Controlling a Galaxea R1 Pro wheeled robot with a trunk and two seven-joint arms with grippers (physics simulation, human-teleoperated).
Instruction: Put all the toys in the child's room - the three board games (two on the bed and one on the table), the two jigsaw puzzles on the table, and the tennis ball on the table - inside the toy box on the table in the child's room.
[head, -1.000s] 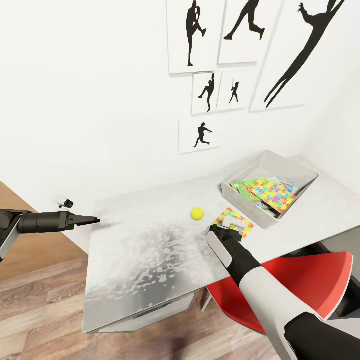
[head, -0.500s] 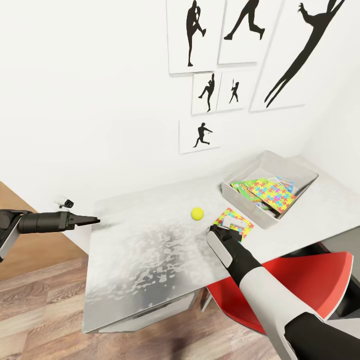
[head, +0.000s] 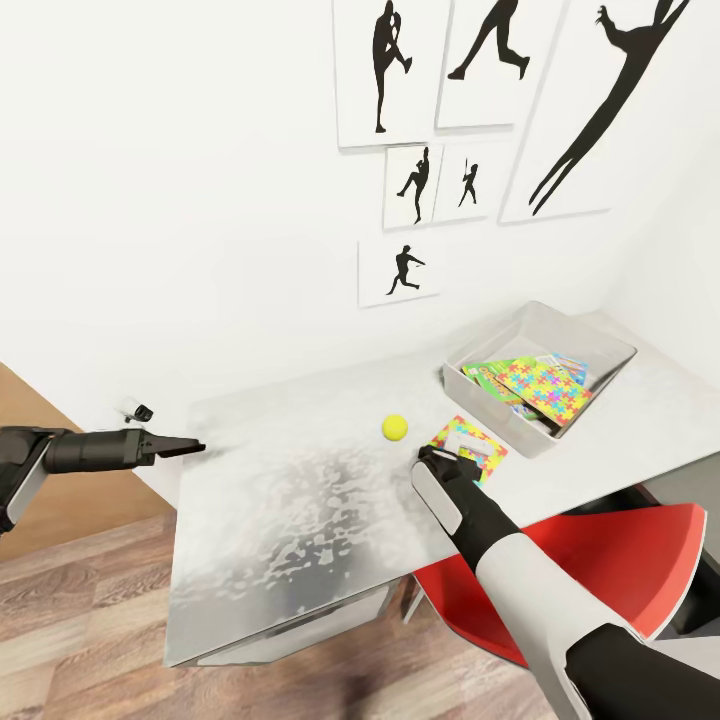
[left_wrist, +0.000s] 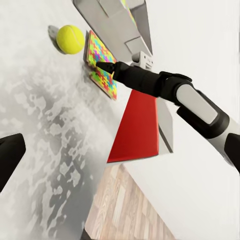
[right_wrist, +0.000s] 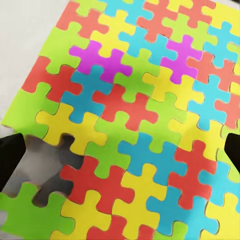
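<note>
1. The right gripper (head: 447, 457) is poised directly over the jigsaw puzzle (right_wrist: 140, 115) lying on the table (head: 300, 520). In the right wrist view its two dark fingertips are seen far apart at opposite edges, jaws spread wide, nothing held between them.
2. The left gripper (head: 185, 447) is held out past the table's nine o'clock edge; whether its jaws are parted cannot be told, and nothing is seen in them.
3. This puzzle is made of interlocking yellow, red, blue, green and magenta pieces; one piece is missing near one edge.
4. Two puzzles are counted: this one, and a second one (head: 545, 388) resting tilted inside the toy box (head: 590, 335) on top of the board games (head: 488, 373), whose number cannot be told.
5. One tennis ball (head: 394, 427) is seen, yellow-green, at nine o'clock of the table puzzle, just beside it.
6. The toy box sits at two o'clock of the ball.
7. The table top is glossy white; beyond are a white wall, six silhouette posters (head: 398, 272), a red chair (head: 610, 560) and wood flooring (head: 90, 620).
</note>
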